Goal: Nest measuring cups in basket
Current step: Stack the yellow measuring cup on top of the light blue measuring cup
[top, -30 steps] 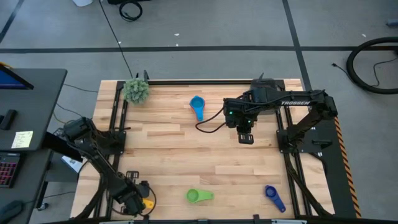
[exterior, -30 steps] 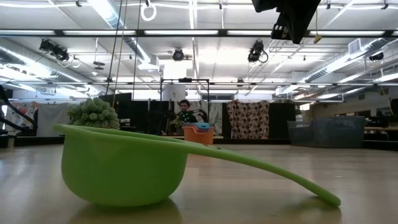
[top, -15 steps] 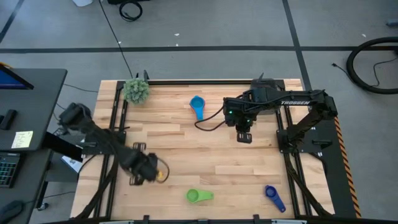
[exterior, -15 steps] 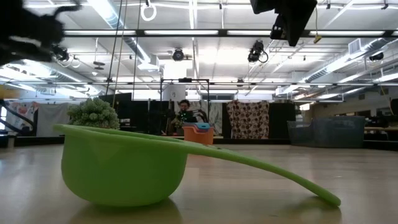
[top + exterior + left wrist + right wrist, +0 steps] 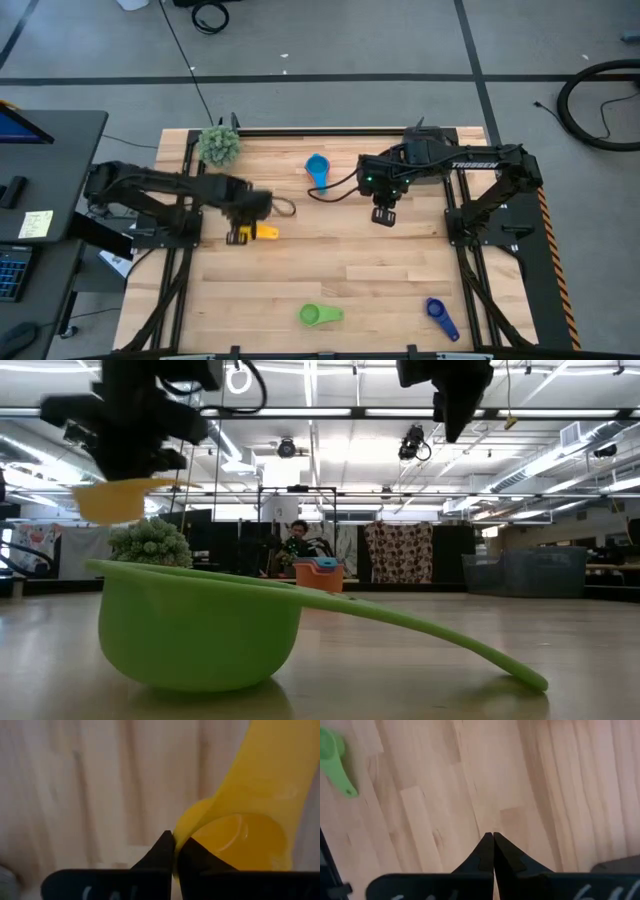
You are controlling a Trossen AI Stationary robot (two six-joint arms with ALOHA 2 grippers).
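Yellow measuring cup [image 5: 262,232], pinched in the left hand [image 5: 240,236], has swung up off the desk [image 5: 330,260] toward the nested stack [image 5: 317,168]; right hand [image 5: 382,216], pinched shut and empty, waits beside that stack.

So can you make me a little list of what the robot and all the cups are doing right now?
left gripper: shut on the yellow cup, carried above the table
right gripper: shut, empty, hanging over the table's far right part
stacked cups: light blue on top, at the far edge
green cup: lying on the table near the front
dark blue cup: front right corner
plant ball: far left corner
basket: grey bin at the far right of the table
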